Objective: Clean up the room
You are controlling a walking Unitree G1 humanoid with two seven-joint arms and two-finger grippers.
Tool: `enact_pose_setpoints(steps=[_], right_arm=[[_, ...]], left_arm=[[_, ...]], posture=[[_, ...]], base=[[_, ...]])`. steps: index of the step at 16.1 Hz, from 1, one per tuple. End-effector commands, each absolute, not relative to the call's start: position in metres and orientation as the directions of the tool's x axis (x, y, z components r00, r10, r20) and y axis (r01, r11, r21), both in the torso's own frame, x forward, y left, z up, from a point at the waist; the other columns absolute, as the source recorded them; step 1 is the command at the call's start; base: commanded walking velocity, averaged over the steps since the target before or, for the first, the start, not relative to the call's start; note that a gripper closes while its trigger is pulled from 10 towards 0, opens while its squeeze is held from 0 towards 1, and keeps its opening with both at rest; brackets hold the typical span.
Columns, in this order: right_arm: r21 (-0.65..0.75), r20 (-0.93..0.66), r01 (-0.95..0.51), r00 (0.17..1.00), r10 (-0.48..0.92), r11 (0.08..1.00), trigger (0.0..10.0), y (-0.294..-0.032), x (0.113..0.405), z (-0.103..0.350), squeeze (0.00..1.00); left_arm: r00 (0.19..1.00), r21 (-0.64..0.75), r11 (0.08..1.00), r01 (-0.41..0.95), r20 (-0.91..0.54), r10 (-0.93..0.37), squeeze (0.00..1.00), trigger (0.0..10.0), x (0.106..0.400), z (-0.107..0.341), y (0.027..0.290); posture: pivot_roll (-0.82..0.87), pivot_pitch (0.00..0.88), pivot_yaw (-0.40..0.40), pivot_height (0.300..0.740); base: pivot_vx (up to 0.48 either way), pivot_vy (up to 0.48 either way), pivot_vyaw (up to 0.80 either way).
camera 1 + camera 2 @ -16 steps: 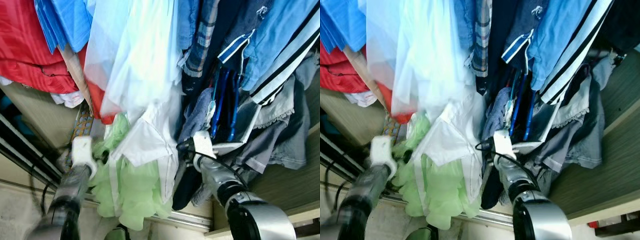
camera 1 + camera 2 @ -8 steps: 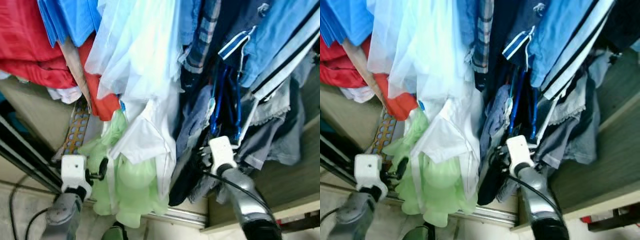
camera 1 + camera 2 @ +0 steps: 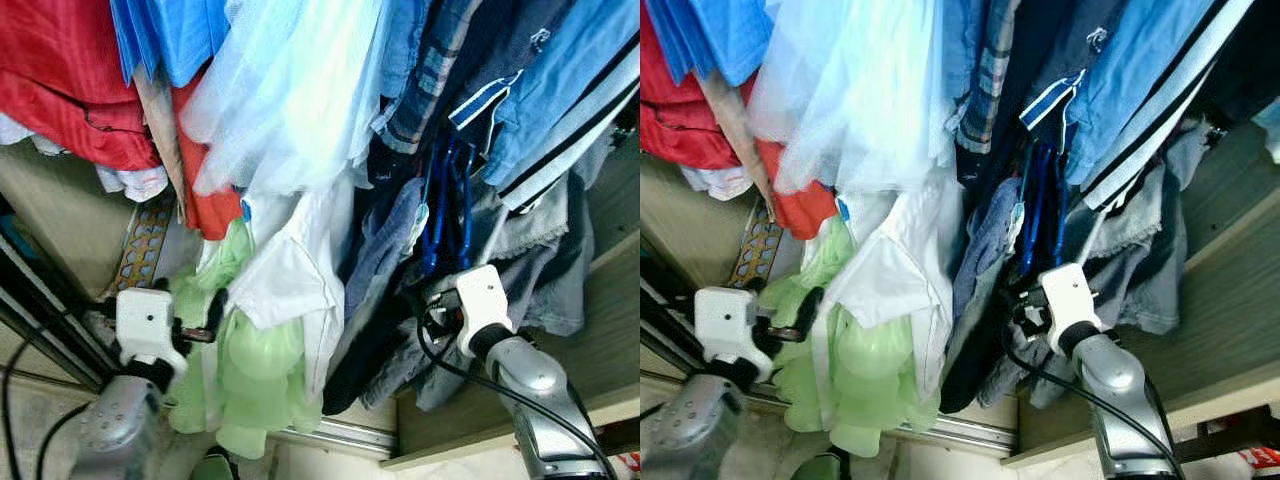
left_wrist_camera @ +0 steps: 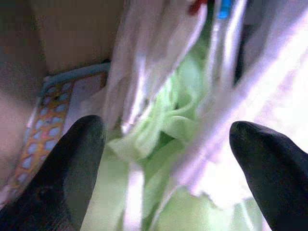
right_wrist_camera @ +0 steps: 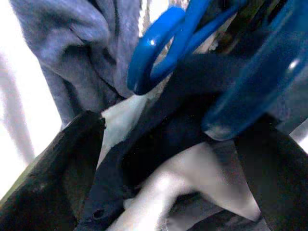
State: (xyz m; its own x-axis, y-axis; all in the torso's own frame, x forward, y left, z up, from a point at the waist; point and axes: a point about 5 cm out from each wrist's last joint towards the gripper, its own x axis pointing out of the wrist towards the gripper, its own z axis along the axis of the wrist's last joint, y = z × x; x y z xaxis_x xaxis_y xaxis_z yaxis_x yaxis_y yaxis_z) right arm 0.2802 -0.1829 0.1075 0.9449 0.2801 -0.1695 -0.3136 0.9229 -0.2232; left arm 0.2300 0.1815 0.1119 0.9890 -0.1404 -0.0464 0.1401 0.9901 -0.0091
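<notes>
Clothes hang tightly packed in a wardrobe. My left gripper (image 3: 207,318) is open, its tips against a pale green garment (image 3: 250,370) that hangs under a white shirt (image 3: 290,290). The left wrist view has the green fabric (image 4: 159,130) between the spread fingers (image 4: 72,159). My right gripper (image 3: 1025,312) is open too, pushed into dark clothes just below blue hangers (image 3: 445,210). Navy cloth (image 5: 159,144) lies between its fingers (image 5: 57,173), with a blue hanger (image 5: 163,43) and grey-blue cloth (image 5: 82,48) just ahead.
Red garments (image 3: 60,90) and a sheer pale blue dress (image 3: 290,100) hang above. A patterned flat box (image 3: 140,250) leans at the back left. A metal door rail (image 3: 340,435) runs along the floor. A wooden panel (image 3: 610,330) closes the right side.
The view has barely shifted. My right gripper has drawn to the right, from the white shirt's edge to under the blue hangers. The left gripper stays by the green garment.
</notes>
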Motion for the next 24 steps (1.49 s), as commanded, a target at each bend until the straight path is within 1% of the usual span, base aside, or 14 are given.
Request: enact_pose_setpoints(steps=[1, 4, 6, 7, 9, 10, 12, 14, 15, 16, 17, 20, 22, 24], right_arm=[[-0.205, -0.191, -0.311, 0.943, 0.274, 0.928, 10.0, -0.182, 0.273, 0.103, 0.0], [-0.152, -0.203, -0.341, 0.93, 0.308, 0.928, 10.0, -0.171, 0.251, 0.1, 0.0], [-0.13, -0.212, -0.308, 0.937, 0.277, 0.942, 10.0, -0.171, 0.243, 0.093, 0.0], [-0.167, -0.168, -0.271, 0.955, 0.243, 0.948, 10.0, -0.167, 0.239, 0.096, 0.0], [-0.147, -0.134, -0.244, 0.965, 0.225, 0.959, 10.0, -0.164, 0.24, 0.105, 0.0], [-0.128, -0.139, -0.211, 0.971, 0.193, 0.969, 10.0, -0.167, 0.239, 0.103, 0.0], [-0.166, -0.123, -0.18, 0.979, 0.161, 0.969, 10.0, -0.171, 0.236, 0.105, 0.0], [-0.202, -0.092, -0.156, 0.986, 0.14, 0.967, 10.0, -0.177, 0.235, 0.113, 0.0], [-0.216, -0.102, -0.137, 0.988, 0.117, 0.967, 10.0, -0.181, 0.237, 0.112, 0.0], [-0.221, -0.107, -0.154, 0.985, 0.133, 0.963, 10.0, -0.18, 0.239, 0.112, 0.0], [-0.236, -0.101, -0.194, 0.979, 0.174, 0.952, 10.0, -0.173, 0.244, 0.112, 0.0], [-0.206, -0.09, -0.199, 0.979, 0.184, 0.958, 10.0, -0.164, 0.257, 0.115, 0.0], [-0.195, -0.105, -0.206, 0.976, 0.189, 0.959, 10.0, -0.159, 0.261, 0.109, 0.0], [-0.192, -0.107, -0.275, 0.96, 0.258, 0.942, 10.0, -0.145, 0.258, 0.109, 0.0]], left_arm=[[0.986, -0.052, 0.986, 0.158, -0.044, -0.16, 0.0, 10.0, 0.225, 0.109, 0.175], [0.971, -0.054, 0.974, 0.22, -0.085, -0.224, 0.0, 10.0, 0.212, 0.097, 0.159], [0.962, -0.068, 0.967, 0.245, -0.106, -0.251, 0.0, 10.0, 0.207, 0.09, 0.155], [0.959, -0.04, 0.963, 0.265, -0.091, -0.268, 0.0, 10.0, 0.208, 0.093, 0.155], [0.944, -0.009, 0.946, 0.324, -0.06, -0.324, 0.0, 10.0, 0.216, 0.103, 0.153], [0.944, 0.046, 0.943, 0.328, -0.05, -0.326, 0.0, 10.0, 0.221, 0.101, 0.155], [0.952, 0.065, 0.95, 0.307, -0.036, -0.305, 0.0, 10.0, 0.222, 0.101, 0.155], [0.958, 0.045, 0.957, 0.285, -0.044, -0.283, 0.0, 10.0, 0.217, 0.095, 0.149], [0.954, 0.011, 0.955, 0.296, -0.055, -0.295, 0.0, 10.0, 0.208, 0.089, 0.139], [0.957, -0.011, 0.958, 0.287, -0.043, -0.287, 0.0, 10.0, 0.202, 0.088, 0.136], [0.969, -0.015, 0.97, 0.244, -0.043, -0.244, 0.0, 10.0, 0.199, 0.087, 0.138], [0.98, -0.034, 0.98, 0.198, -0.02, -0.199, 0.0, 10.0, 0.195, 0.091, 0.144], [0.978, 0.04, 0.977, 0.208, 0.025, -0.209, 0.0, 10.0, 0.198, 0.101, 0.147], [0.994, 0.081, 0.991, 0.106, 0.031, -0.109, 0.0, 10.0, 0.2, 0.107, 0.16]], posture=[[0.06, 0.11, -0.112, 0.74], [0.0, 0.145, -0.013, 0.74], [-0.01, 0.141, 0.041, 0.74], [-0.02, 0.144, 0.072, 0.74], [-0.02, 0.139, 0.081, 0.74], [-0.02, 0.146, 0.045, 0.74], [-0.03, 0.16, 0.001, 0.74], [-0.05, 0.164, -0.04, 0.74], [-0.04, 0.158, -0.053, 0.74], [-0.03, 0.152, -0.058, 0.74], [-0.02, 0.147, -0.06, 0.74], [0.04, 0.144, -0.077, 0.74], [0.09, 0.146, -0.11, 0.74], [0.09, 0.162, -0.137, 0.74]], base=[[0.0, 0.0, 0.0], [0.0, 0.0, 0.0], [0.0, 0.0, 0.0], [0.0, 0.0, 0.0], [0.0, 0.0, 0.0], [0.0, 0.0, 0.0], [0.0, 0.0, 0.0], [0.0, 0.0, 0.0], [0.0, 0.0, 0.0], [0.0, 0.0, 0.0], [0.0, 0.0, 0.0], [0.0, 0.0, 0.0], [0.0, 0.0, 0.0], [0.0, 0.0, 0.0]])
